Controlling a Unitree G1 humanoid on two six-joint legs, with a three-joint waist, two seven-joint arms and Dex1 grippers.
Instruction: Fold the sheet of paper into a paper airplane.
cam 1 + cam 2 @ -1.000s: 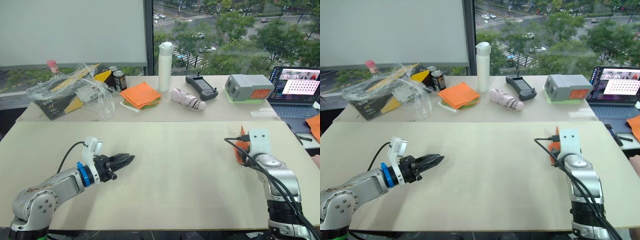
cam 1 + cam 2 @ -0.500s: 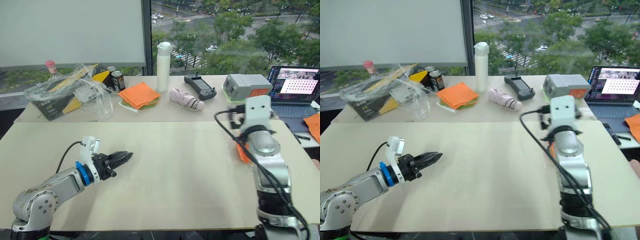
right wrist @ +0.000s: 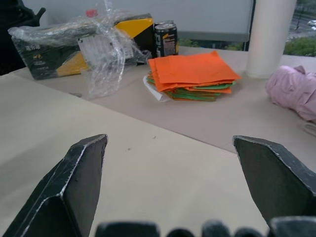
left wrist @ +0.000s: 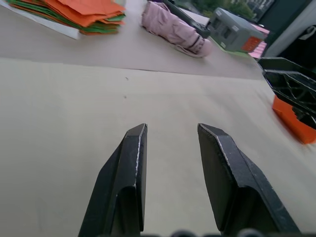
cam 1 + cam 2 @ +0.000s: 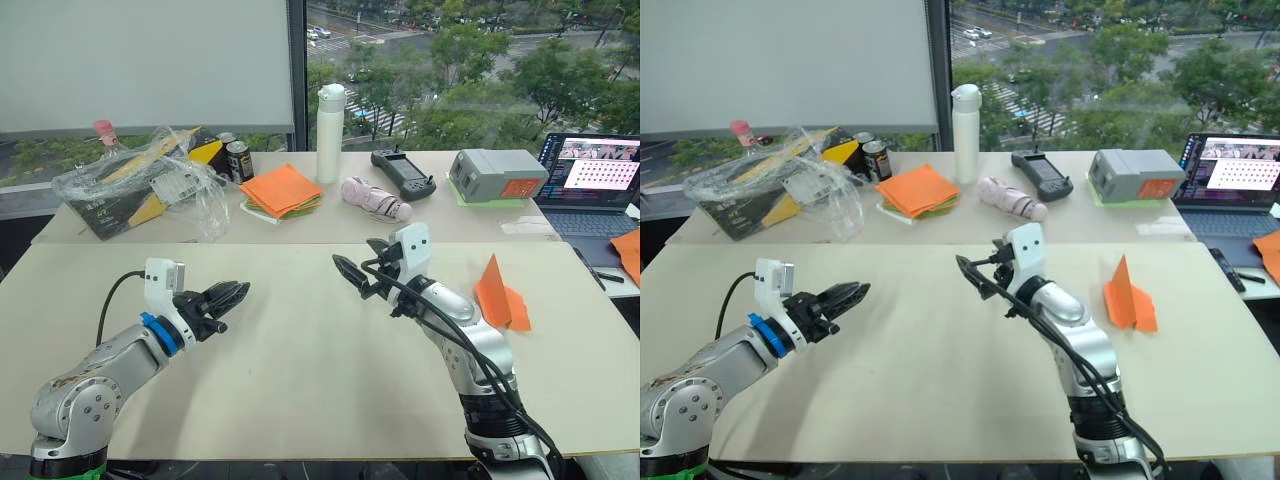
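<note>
From the head view you see the paper airplane [image 5: 497, 296] resting on the near table [image 5: 320, 390], right of the empty right gripper [image 5: 347, 272]. Your left wrist view shows the left gripper [image 4: 169, 129] parted; your right wrist view, jaws spread wide.

At the right of my head view stands the bright-orange folded paper airplane [image 5: 497, 295] on the pale beige tabletop [image 5: 300, 350]. Upper centre lies a thick pile of orange and green sheets [image 5: 281, 190] beside a white cylindrical bottle [image 5: 330, 133]. My two-fingered left gripper [image 5: 232, 297] is black.
</note>
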